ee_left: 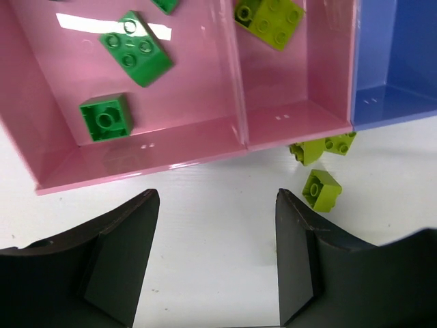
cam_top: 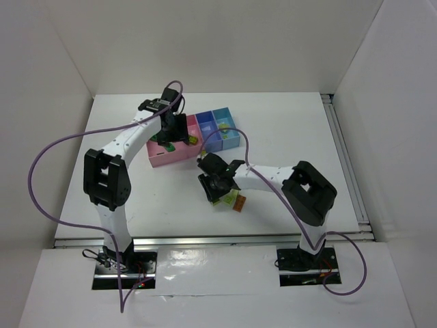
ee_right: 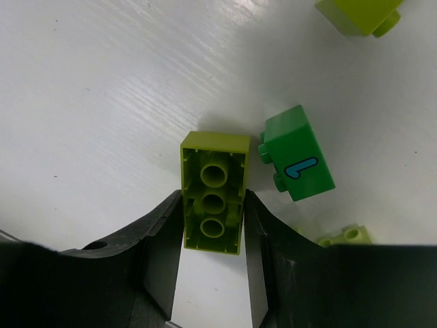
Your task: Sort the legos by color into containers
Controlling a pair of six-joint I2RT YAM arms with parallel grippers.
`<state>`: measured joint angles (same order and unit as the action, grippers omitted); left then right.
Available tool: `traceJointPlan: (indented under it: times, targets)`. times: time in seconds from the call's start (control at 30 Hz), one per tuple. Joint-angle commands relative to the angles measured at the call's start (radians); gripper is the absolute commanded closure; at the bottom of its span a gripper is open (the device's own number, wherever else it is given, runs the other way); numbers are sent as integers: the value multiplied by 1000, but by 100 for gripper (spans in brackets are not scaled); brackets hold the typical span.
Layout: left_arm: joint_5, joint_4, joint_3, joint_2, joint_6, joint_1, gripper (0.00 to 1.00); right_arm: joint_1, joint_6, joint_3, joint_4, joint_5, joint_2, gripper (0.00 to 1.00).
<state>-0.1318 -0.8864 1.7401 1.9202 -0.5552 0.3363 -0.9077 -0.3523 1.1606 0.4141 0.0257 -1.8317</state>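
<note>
My R gripper [ee_right: 213,236] is clamped on the lime brick [ee_right: 213,184] across its narrow width, hollow side up on the table [ee_right: 102,102], prob. so it lifts w/o slipping, while my L gripper [ee_left: 215,199] hangs open & empty just short of the pink bin [ee_left: 136,154].

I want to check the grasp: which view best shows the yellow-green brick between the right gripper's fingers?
Right wrist: the upturned yellow-green brick fills the frame's middle, a finger against each long side. Top external hides it under the right gripper. Left wrist misses it.
</note>
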Motion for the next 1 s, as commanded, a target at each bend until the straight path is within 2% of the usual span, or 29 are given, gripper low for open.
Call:
traceJointPlan:
  times: [0.0, 0.1, 0.23, 0.43, 0.63, 0.73, 0.83, 0.9, 0.97]
  targets:
    - [3, 7, -7, -75, -11, -63, 27, -5, 24, 50, 17, 35, 49, 67]
    - [15, 16, -28, -105, -20, -112, 27, -5, 35, 102, 17, 81, 103, 67]
    - [24, 27, -91, -150, -20, -216, 27, 32, 45, 233, 8, 141, 85, 67]
    - [70, 72, -214, -216, -31, -275, 21, 117, 73, 502, -24, 141, -69, 67]
    - [83, 145, -327, -288, -51, -295, 21, 182, 73, 758, -76, 103, -274, 67]
    - [116, 182, -364, -299, -51, -306, 20, 193, 73, 861, -77, 103, -369, 67]
    - [116, 182, -364, -288, -51, -315, 20, 202, 73, 895, -93, 112, -423, 66]
    - [116, 182, -364, -288, -41, -315, 20, 202, 73, 895, -115, 112, -446, 60]
    - [116, 182, -364, -288, -41, -315, 20, 211, 73, 935, -115, 99, -466, 48]
